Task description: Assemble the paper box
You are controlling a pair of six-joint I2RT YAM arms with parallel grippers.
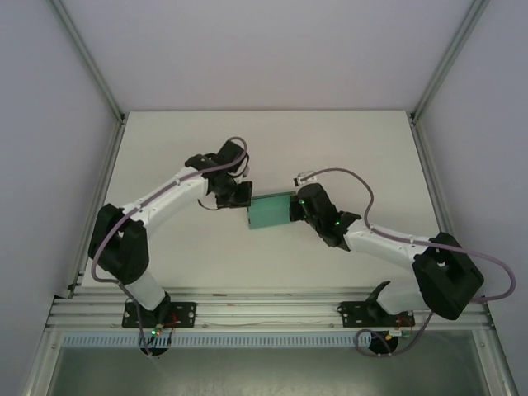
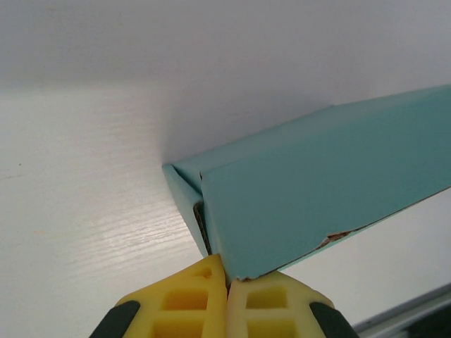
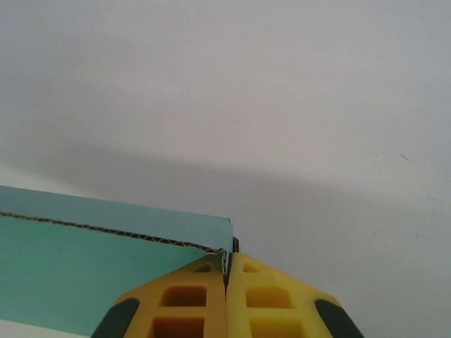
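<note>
I've got left end effector (image 2: 227, 273) and right end effector (image 3: 227, 264) pinched tight on opposite paper box (image 1: 269, 212) edges. Open worktop (image 1: 330, 148) all round.

White table (image 1: 330, 140) (pale walls (image 1: 272, 49) around).

We see a white table (image 1: 264, 148) with a faint wood grain — pale walls (image 1: 264, 49) close it in on three sides, aluminium posts (image 1: 88, 58) rise at its far corners, and a metal rail (image 1: 264, 307) runs along its near edge.
</note>
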